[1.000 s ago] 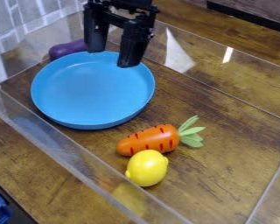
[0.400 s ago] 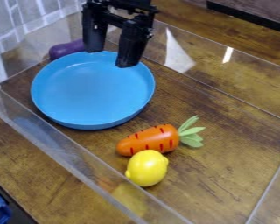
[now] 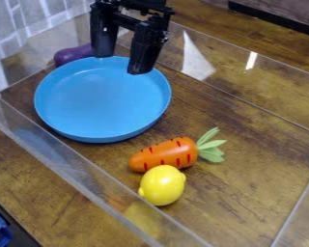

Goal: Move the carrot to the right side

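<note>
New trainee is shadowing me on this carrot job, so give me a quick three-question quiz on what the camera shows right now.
1. True or false: the end effector is gripping the carrot.
2. Which item lies closest to the carrot: A) the blue plate, B) the lemon, C) the eggplant?
3. Fill in: the eggplant sits behind the plate, partly hidden by its ____.

Key
1. False: it stands open above the plate's far edge, apart from the carrot.
2. B: the lemon lies just in front of the carrot.
3. rim
</note>
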Robot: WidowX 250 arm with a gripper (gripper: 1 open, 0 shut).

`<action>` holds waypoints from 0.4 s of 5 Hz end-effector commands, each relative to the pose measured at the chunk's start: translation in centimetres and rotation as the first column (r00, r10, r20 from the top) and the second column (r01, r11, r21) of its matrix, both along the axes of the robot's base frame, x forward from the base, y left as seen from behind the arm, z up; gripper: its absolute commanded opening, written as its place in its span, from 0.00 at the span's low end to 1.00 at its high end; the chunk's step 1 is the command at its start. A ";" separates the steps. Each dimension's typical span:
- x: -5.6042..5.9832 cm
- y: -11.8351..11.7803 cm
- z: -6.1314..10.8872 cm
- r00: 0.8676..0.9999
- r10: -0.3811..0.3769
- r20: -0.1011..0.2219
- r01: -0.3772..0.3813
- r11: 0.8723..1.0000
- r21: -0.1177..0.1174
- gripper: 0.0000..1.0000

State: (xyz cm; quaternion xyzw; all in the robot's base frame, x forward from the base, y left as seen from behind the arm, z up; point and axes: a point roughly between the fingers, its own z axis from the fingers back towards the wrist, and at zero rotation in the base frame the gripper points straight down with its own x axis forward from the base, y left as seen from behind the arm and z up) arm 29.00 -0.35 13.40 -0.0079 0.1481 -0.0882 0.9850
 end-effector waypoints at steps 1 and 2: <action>0.5 -0.1 2.5 0.995 -0.014 0.102 0.014 1.000 0.000 1.00; 0.7 -0.2 2.3 0.995 -0.023 0.101 0.023 1.000 0.000 1.00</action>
